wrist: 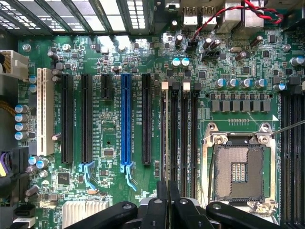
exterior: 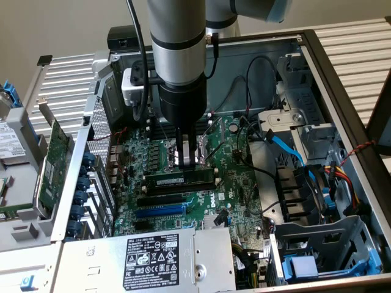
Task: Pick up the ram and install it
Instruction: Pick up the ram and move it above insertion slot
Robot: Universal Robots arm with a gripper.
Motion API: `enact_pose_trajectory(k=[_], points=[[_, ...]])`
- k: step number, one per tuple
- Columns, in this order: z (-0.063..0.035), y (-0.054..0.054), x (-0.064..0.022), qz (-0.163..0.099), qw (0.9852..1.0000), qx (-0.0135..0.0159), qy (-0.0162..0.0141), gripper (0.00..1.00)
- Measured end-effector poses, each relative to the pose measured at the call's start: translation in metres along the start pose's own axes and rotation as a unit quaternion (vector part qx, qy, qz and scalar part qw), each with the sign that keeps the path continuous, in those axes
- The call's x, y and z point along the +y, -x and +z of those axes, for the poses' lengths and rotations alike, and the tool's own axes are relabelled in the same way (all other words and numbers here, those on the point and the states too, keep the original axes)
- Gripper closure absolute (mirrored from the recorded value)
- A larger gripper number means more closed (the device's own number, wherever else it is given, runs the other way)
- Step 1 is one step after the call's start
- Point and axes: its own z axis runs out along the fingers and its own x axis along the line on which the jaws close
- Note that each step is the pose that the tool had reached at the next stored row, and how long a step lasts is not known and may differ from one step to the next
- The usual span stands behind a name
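Dark green with a pale label, the ram (exterior: pixel 180 181) is sitting lengthwise on the motherboard (exterior: pixel 238 183), along the line of the memory slots. In the exterior view it is lying between the socket area behind it and the black and blue expansion slots (exterior: pixel 160 210) in front. We are seeing the gripper (exterior: pixel 188 160) hanging straight down from the arm, directly over the ram's middle, with its fingertips just above the stick's top edge. We cannot tell whether they are touching it. The fingers are standing drawn almost together, with only a thin gap between them, and we are not making out anything clamped there.

In the wrist view the gripper (wrist: pixel 167 191) is pointing at the bank of memory slots (wrist: pixel 179 133). The CPU socket (wrist: pixel 238 167) is lying just beside that bank, and the blue slot (wrist: pixel 126 119) is lying on the other side. We are also noticing a green expansion card (exterior: pixel 52 162) resting outside the case, at the exterior view's left, well apart from the gripper.
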Motion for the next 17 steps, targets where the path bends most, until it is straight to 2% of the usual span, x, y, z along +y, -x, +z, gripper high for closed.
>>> enact_pose_trajectory(k=[9,17], points=[[-0.0003,0.0001,0.0005,0.0,1.0,0.0005,-0.0005,0.88],[-0.001,0.0005,0.0008,0.0,1.0,0.0034,-0.0022,0.88]])
